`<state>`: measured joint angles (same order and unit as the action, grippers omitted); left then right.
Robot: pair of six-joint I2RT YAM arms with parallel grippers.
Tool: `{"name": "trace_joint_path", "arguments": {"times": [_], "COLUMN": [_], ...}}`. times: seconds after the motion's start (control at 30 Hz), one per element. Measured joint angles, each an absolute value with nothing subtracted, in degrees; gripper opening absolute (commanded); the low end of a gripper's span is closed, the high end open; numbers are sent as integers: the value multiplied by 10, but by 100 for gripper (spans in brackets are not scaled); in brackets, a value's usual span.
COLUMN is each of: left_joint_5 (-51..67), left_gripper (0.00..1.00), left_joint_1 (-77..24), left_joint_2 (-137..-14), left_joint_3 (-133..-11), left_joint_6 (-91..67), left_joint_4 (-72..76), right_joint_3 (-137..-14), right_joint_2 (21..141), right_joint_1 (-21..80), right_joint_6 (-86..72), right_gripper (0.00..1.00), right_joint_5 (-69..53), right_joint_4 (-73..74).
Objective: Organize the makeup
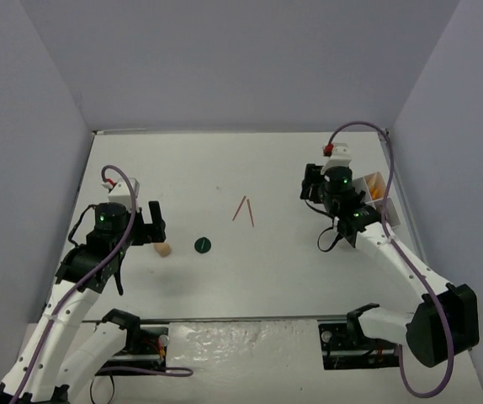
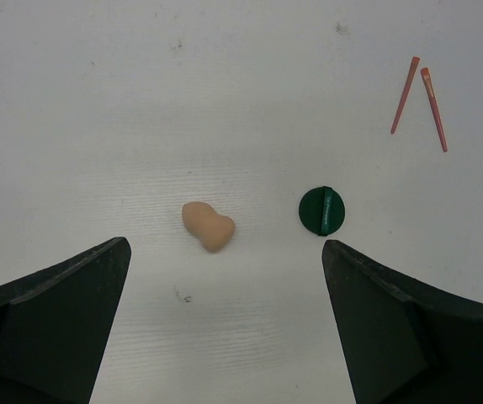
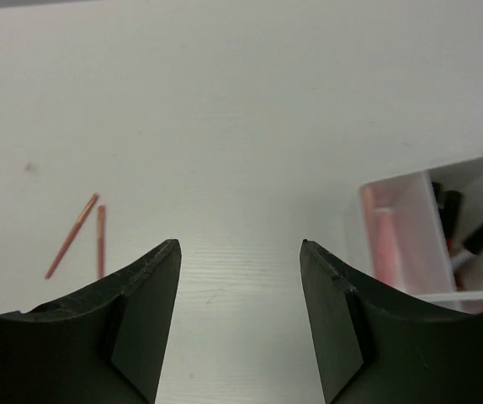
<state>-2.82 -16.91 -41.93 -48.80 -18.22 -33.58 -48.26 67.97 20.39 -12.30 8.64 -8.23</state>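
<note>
Left claw (image 2: pixel 226 259), right claw (image 3: pixel 240 246) gape empty; tray (image 3: pixel 477 172) cut off at frame edge

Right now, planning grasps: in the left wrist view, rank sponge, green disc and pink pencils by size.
1. Sponge, slightly bulkier.
2. Green disc, nearly alike.
3. Pink pencils: longest yet thinnest, and farther away.

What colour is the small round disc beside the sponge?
Dark green; the small flat round disc shows best in the left wrist view.
</note>
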Motion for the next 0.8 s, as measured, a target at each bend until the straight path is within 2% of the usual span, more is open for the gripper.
{"name": "trace_joint_path", "arguments": {"times": [0.43, 0.67, 0.8], "left_joint_5": [-50, -50, -50], "left_gripper": [97, 97, 97], "left_joint_1": [-168, -167, -164], "left_joint_2": [-398, -399, -405], "left_joint_3": [-482, -482, -482], "left_joint_6": [-183, -183, -183], "left_joint_4": [-337, -337, -339], "right_joint_3": [-663, -722, -756], "right_joint_2": [985, 1080, 1118], "right_joint_1": [293, 318, 332], "right_joint_6": [-151, -169, -175], "right_gripper": [51, 47, 41], "right_joint_5": [35, 36, 39], "right_joint_4": [-9, 4, 7]}}
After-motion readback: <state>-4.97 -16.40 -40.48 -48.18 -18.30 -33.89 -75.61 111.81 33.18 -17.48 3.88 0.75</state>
